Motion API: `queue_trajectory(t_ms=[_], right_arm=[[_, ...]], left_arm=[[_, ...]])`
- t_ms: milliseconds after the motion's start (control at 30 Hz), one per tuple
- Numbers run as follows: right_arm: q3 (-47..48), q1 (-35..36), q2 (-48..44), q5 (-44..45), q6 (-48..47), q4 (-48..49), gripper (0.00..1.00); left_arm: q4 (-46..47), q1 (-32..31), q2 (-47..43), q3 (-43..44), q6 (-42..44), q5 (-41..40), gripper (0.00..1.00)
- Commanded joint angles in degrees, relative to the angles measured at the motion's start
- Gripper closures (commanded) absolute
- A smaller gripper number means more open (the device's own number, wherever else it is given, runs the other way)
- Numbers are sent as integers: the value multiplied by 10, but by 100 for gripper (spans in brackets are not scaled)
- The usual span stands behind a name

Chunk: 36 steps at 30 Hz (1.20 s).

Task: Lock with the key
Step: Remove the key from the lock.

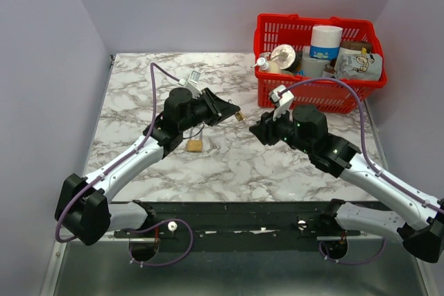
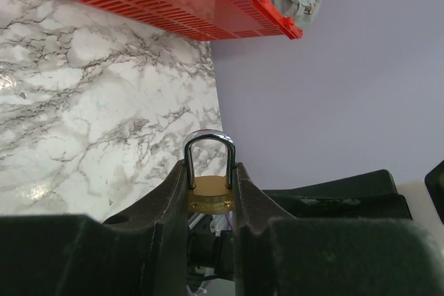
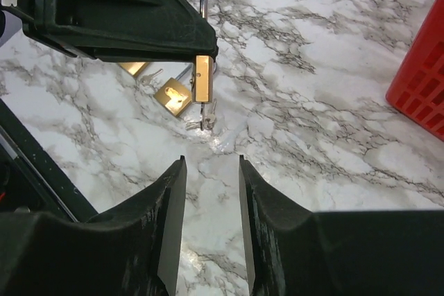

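My left gripper [image 2: 209, 166] is shut on a small brass padlock [image 2: 209, 196], whose silver shackle [image 2: 209, 145] sticks out past the fingertips. In the top view that padlock [image 1: 237, 114] is held above the table's middle. My right gripper [image 3: 210, 160] is open and empty, a short way from the held padlock [image 3: 202, 78] and pointing at it. A bunch of small keys [image 3: 205, 114] shows just below that padlock; I cannot tell whether it hangs from the lock or lies on the marble.
A second brass padlock [image 1: 195, 146] lies on the marble table [image 1: 229, 171] under the left arm, also in the right wrist view [image 3: 173, 96]. A red basket [image 1: 316, 95] of bottles and packets stands at the back right.
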Motion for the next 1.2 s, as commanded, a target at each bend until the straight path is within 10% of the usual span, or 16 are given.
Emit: queue_trajectory(t_ms=[0,567,1167], right_arm=[[-10,-5,-16,-16,-20,-22,58],[26,-5,40,-73,-41,31,62],[33,-4,62,-69,-31,35,99]], left_arm=[[8,-1,-18,11,-1,21,100],[16,-19,-14,7,-11,21,100],[-17,-23,-12,7,-3,-7,100]])
